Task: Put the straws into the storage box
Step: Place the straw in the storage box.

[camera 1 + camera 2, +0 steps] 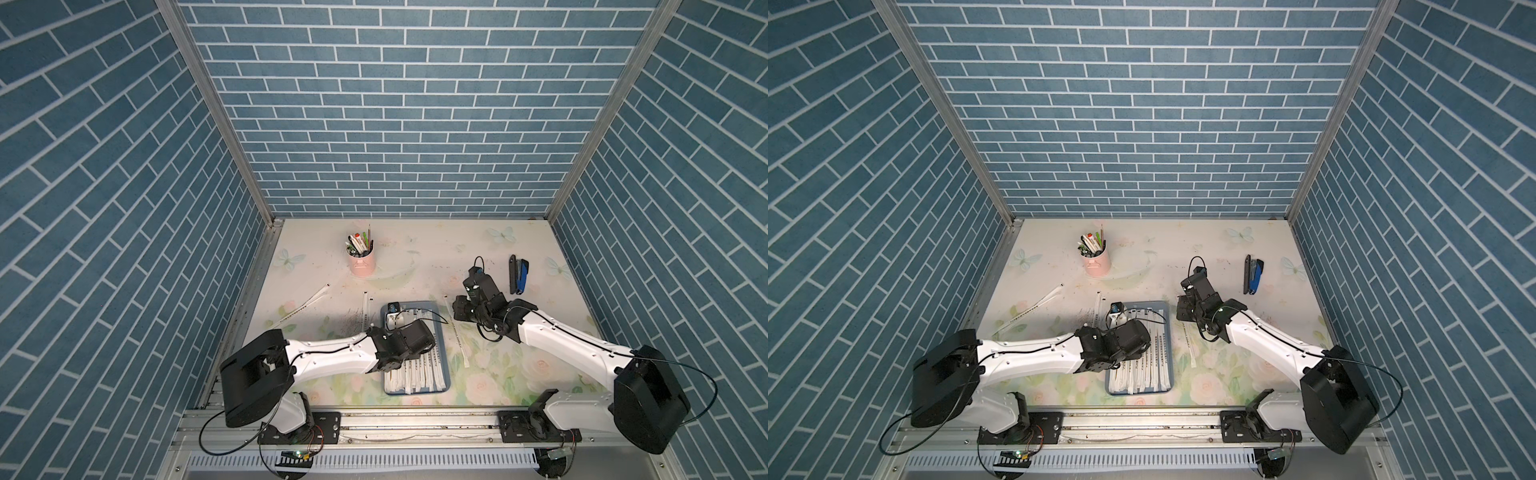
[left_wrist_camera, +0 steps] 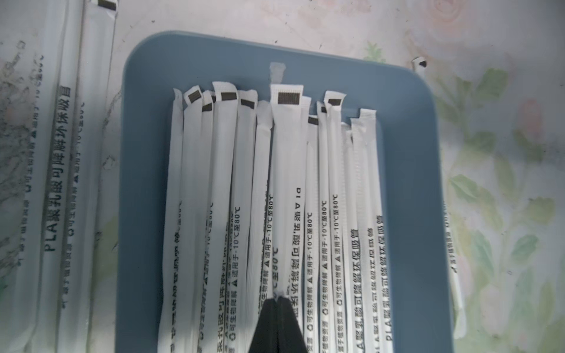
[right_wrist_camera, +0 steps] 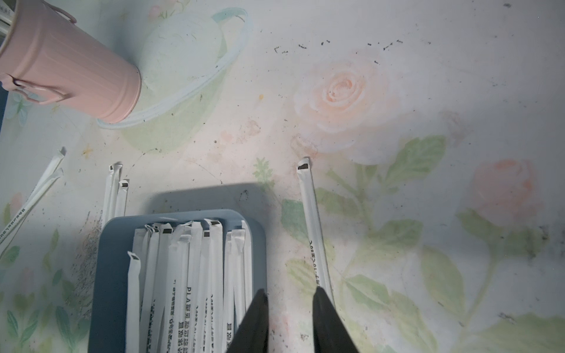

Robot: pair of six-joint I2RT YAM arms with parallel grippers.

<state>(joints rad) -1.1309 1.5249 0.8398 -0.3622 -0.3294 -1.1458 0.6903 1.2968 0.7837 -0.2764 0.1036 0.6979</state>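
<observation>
Blue brick walls (image 1: 395, 104) enclose the floral desk (image 1: 519, 257), with open room along its far edge. The storage box (image 2: 406, 183) sits near centre, holding most straws (image 2: 223, 183). My left pincer (image 2: 277, 302) is clamped on one above them; the right pincer (image 3: 289, 293), jaws apart, hovers between box and a loose straw (image 3: 312, 220).

The floral-printed tabletop (image 1: 415, 257) carries a pink cup (image 1: 362, 262) of pens at the back and a stapler (image 1: 519, 276) far to its right. The blue storage box (image 2: 143, 152) sits near the front. Loose straws (image 1: 302, 305) lie on the print: two slanted at the left, three just beside the box, perhaps touching it, and one along its other side.
</observation>
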